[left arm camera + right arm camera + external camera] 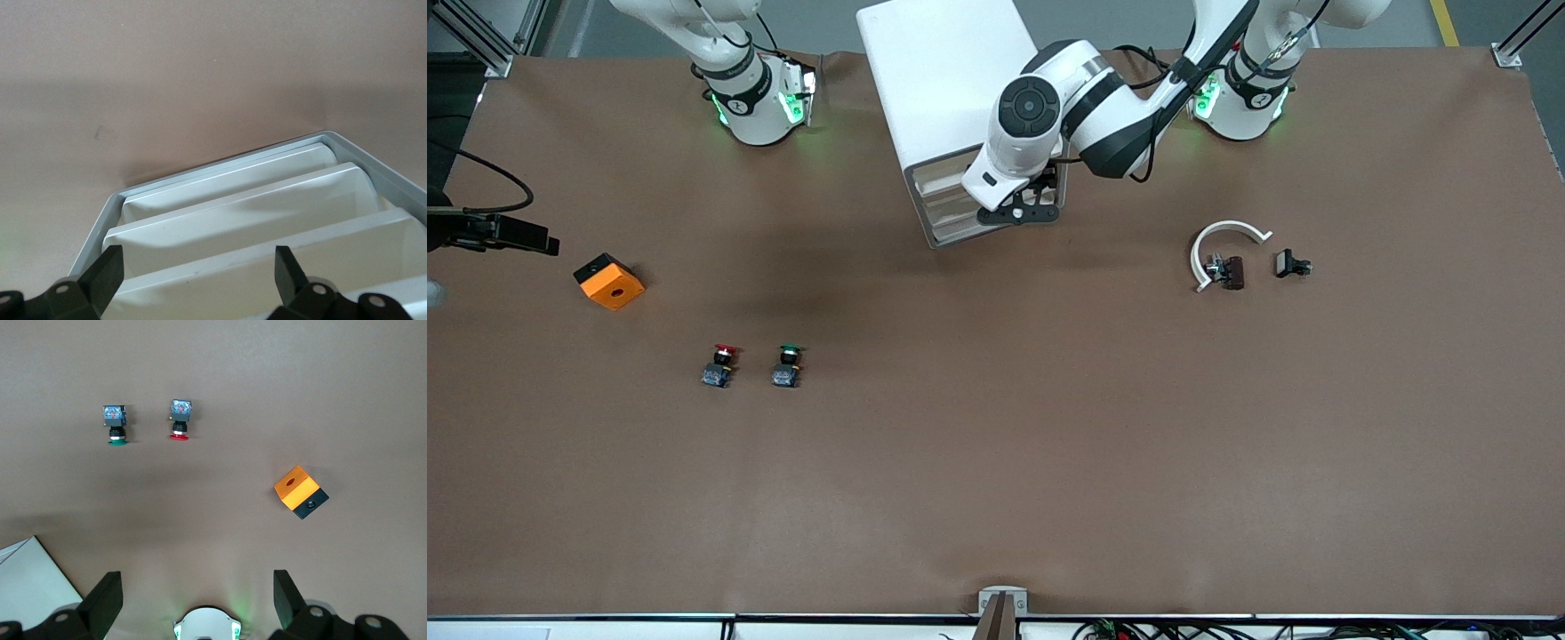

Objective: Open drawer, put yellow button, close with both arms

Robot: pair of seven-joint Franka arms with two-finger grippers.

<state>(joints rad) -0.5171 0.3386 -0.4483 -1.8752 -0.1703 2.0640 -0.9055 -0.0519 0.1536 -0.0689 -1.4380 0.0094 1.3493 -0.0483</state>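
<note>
Cabinet: a big white rounded cabinet [951, 98] stands between the two arm bases, its front turned toward the front camera and slightly toward the left arm's end.
Drawer: the top drawer [320, 257] of four alike sits pushed in, level with the three below it; the left wrist view looks down along the stacked cream fronts.
Left gripper: the left gripper [1021, 212] hangs just in front of the cabinet's drawer fronts, fingers [107, 270] spread wide with nothing between them; whether they touch the drawer cannot be told.
Right gripper: the right gripper [193, 600] is high over the right arm's end of the table, looking down on the brown tabletop, fingers [285, 590] wide apart and empty; the arm waits there.
Yellow button: the orange box on the table toward the right arm's end.
Red button: a red-capped button [719, 364] lies on the table nearer the front camera than the right arm's base.
Green button: a green-capped button [786, 365] lies just beside the red one, on its side toward the cabinet, the two apart.
Orange box: an orange box [609, 281] with a round hole in its top and a black underside sits toward the right arm's end, well apart from the other buttons.
White arc: a curved white plastic piece [1223, 244] lies toward the left arm's end, with a small dark part [1230, 271] at its open side.
Black clip: a small black piece [1291, 264] lies near the arc, apart from it.
</note>
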